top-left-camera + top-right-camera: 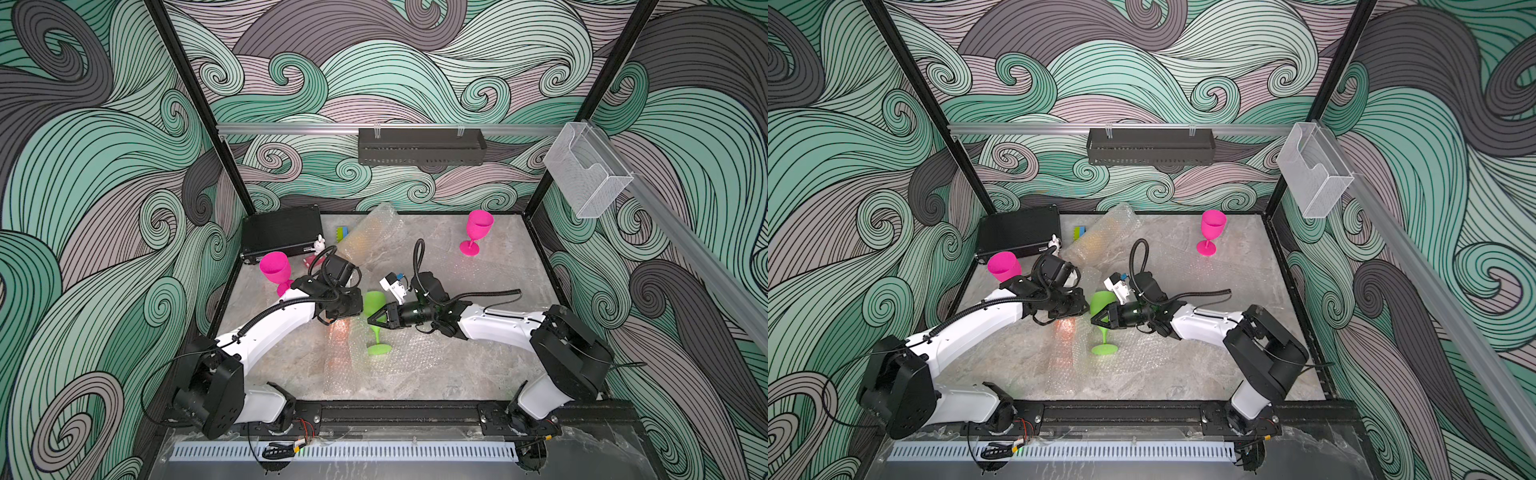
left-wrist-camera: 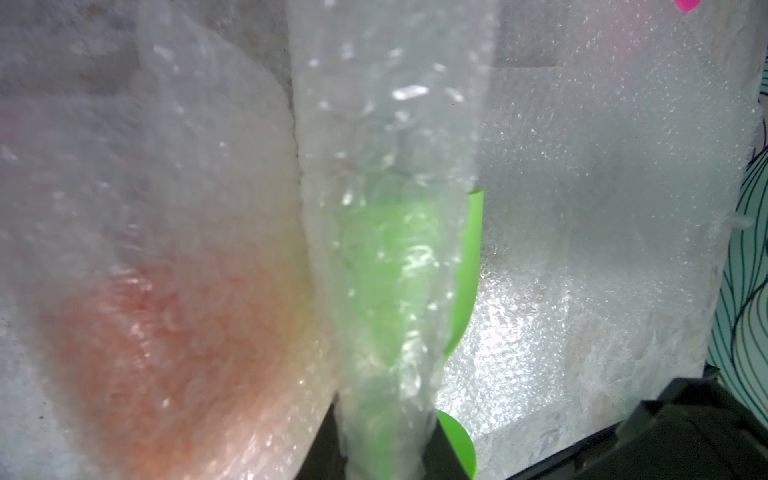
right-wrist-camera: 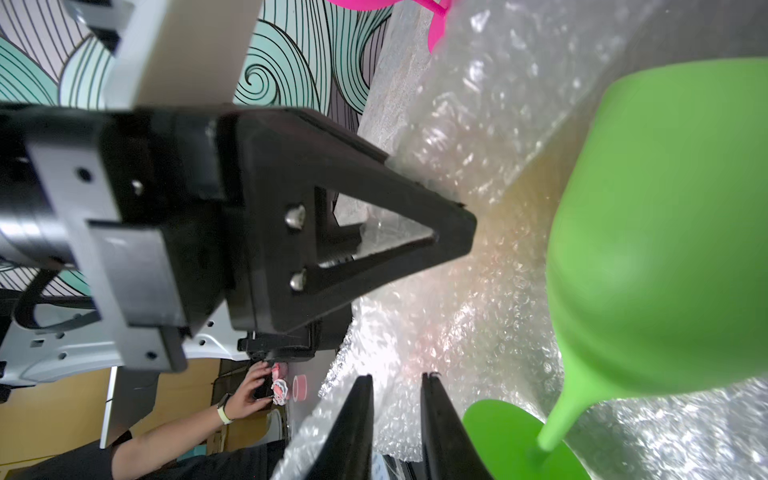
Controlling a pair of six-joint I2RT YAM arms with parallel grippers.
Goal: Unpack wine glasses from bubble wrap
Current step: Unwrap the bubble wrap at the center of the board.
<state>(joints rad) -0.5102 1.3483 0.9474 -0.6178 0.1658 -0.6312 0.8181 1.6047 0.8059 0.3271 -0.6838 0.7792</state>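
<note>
A strip of bubble wrap is pinched between the jaws of the left gripper. The jaws are closed on it. The strip stands tall in front of the green glass, so part of the cup is seen only through the wrap.

The jaws of the right gripper are held a little apart, and nothing is held between them. The green glass is seen just beside one of its fingers. Whether it is touched cannot be told.

In both top views the two grippers are seen close together near the middle of the table, with the green glass between them. The glass is stood upright, with its foot on a flat sheet of the wrap.

An orange glass is seen only as a soft blur inside more wrap, just beside the left gripper.

A pink glass is stood upright at the back right, well apart from the grippers. A second pink glass is stood by the left arm, and its foot is partly hidden. A wrapped roll is laid at the back, with something yellowish inside.
</note>
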